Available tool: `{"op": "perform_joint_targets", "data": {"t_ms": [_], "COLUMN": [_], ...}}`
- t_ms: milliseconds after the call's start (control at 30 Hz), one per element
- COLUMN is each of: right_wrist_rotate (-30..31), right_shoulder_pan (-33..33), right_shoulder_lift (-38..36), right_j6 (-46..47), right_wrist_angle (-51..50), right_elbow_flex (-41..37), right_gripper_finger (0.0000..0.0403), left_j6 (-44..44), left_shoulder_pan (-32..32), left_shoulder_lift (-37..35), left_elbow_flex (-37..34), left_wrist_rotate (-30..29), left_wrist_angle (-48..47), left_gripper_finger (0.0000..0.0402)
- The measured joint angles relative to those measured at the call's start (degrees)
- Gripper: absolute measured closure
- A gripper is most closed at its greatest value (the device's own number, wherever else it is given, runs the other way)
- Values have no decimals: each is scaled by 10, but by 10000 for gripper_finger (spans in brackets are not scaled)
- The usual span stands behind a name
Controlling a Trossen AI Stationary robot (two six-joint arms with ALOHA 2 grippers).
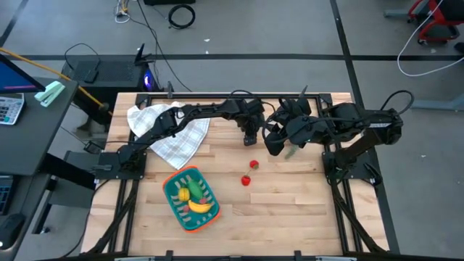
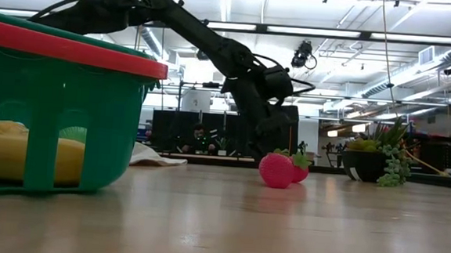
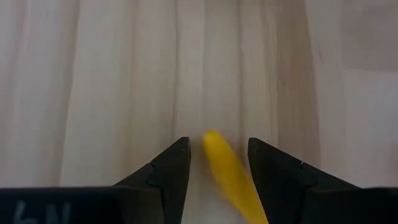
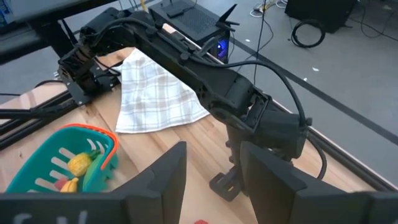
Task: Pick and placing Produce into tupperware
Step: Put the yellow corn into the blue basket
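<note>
Left gripper (image 3: 217, 163): at table's twelve o'clock, fingers parted around a yellow piece (image 3: 227, 174), grip unclear.
Right gripper (image 4: 211, 165): raised, unclenched, empty.
Tupperware (image 1: 174, 206): seven o'clock.

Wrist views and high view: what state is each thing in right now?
left gripper: fingers apart, straddling the yellow piece
yellow piece: lying on the table, not clamped
right gripper: fingers apart, nothing between them
tupperware: upright, holding yellow and green produce
red pieces: two, loose on the table, outside the tupperware
cloth: rumpled, partly under the left arm
</note>
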Motion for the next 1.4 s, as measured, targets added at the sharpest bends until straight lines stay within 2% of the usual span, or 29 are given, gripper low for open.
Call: {"op": "perform_joint_targets", "data": {"t_ms": [467,567,733,867,967,1167,1400], "right_wrist_rotate": [-1,0,0,0,0,0,0], "right_shoulder_pan": [0,0,0,0,0,0,0], "right_shoulder_lift": [0,0,0,0,0,0,0], "right_j6": [-6,-6,-7,-7,-7,-18,-26], "right_wrist_angle": [-4,-4,-5,-7,-13,-16,-16], "right_elbow_flex": [0,0,0,0,0,0,0], "right_gripper_finger": [243,243,243,243,243,243,243], "left_j6": [-31,-34,-54,-80,-68,-42,-45], "left_shoulder_pan": [-2,-2,-1,-2,-6,-18,-76], "left_shoulder_lift": [1,2,2,-13,-36,-117,-187], "left_elbow_flex": [0,0,0,-3,2,70,159], "left_wrist_rotate": [-5,-7,-7,3,5,3,1], "left_wrist_angle": [-19,-22,-29,-52,-122,-297,-522], "left_gripper_finger": [238,275,380,385,393,393,393]}}
